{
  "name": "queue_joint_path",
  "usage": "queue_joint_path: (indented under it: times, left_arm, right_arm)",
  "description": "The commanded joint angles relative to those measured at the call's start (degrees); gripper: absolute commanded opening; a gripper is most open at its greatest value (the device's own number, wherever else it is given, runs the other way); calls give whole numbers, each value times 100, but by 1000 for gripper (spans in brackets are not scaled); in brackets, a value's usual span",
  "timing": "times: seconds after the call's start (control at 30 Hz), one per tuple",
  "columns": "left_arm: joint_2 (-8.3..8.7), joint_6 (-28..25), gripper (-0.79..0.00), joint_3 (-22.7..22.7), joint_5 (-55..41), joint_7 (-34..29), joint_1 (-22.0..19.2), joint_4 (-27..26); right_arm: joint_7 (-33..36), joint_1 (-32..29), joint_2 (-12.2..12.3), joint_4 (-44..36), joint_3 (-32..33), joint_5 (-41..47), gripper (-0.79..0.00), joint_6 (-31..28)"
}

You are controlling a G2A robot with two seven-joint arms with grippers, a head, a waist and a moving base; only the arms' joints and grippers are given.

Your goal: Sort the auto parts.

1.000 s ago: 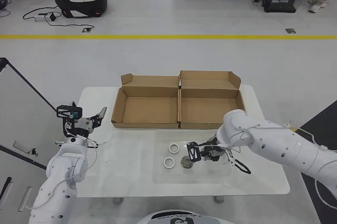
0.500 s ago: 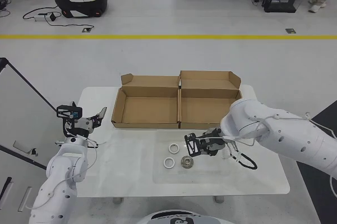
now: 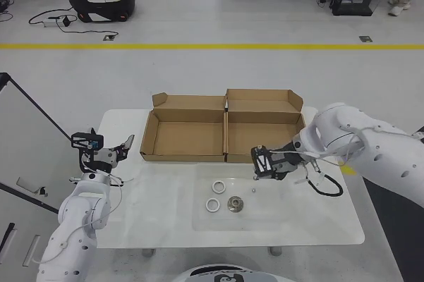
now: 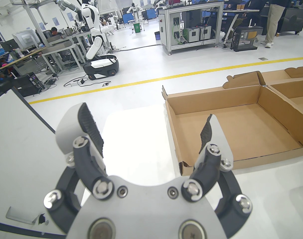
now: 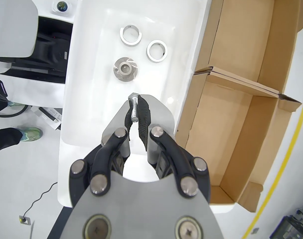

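My right gripper (image 3: 257, 161) (image 5: 135, 101) is shut on a silver bolt (image 5: 133, 109), held above the table just in front of the right cardboard box (image 3: 262, 139) (image 5: 217, 135). On the clear tray (image 3: 275, 220) lie two metal rings (image 3: 217, 187) (image 3: 212, 204), also seen from the wrist as rings (image 5: 130, 35) (image 5: 156, 50). Beside them sits a flanged hub (image 3: 235, 204) (image 5: 125, 69). A tiny part (image 3: 254, 188) rests near the hub. My left gripper (image 3: 123, 146) (image 4: 146, 111) stands open and holds nothing, off the table's left end, facing the left box (image 3: 190, 139) (image 4: 231, 130).
Both cardboard boxes stand side by side along the table's far edge with their flaps up, and nothing lies inside them. White tabletop (image 3: 162, 204) stretches bare between the left arm and the tray.
The right gripper lifted off the tray with the bolt and moved right and toward the boxes. The hub and rings stayed put. The left arm kept still.
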Motion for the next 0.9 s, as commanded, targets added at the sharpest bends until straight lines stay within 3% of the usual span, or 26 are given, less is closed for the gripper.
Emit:
queue_joint_path:
  times: [0.0, 0.37, 0.87]
  left_arm:
    - [0, 0, 0, 0, 0, 0, 0, 0]
    - [0, 0, 0, 0, 0, 0, 0, 0]
    - [0, 0, 0, 0, 0, 0, 0, 0]
  right_arm:
    - [-153, 2, 19, 29, 28, 5, -785, -44]
    - [-1145, 144, 118, -86, -33, 182, -785, -44]
    - [-3011, 477, 197, -163, -399, 499, -785, -44]
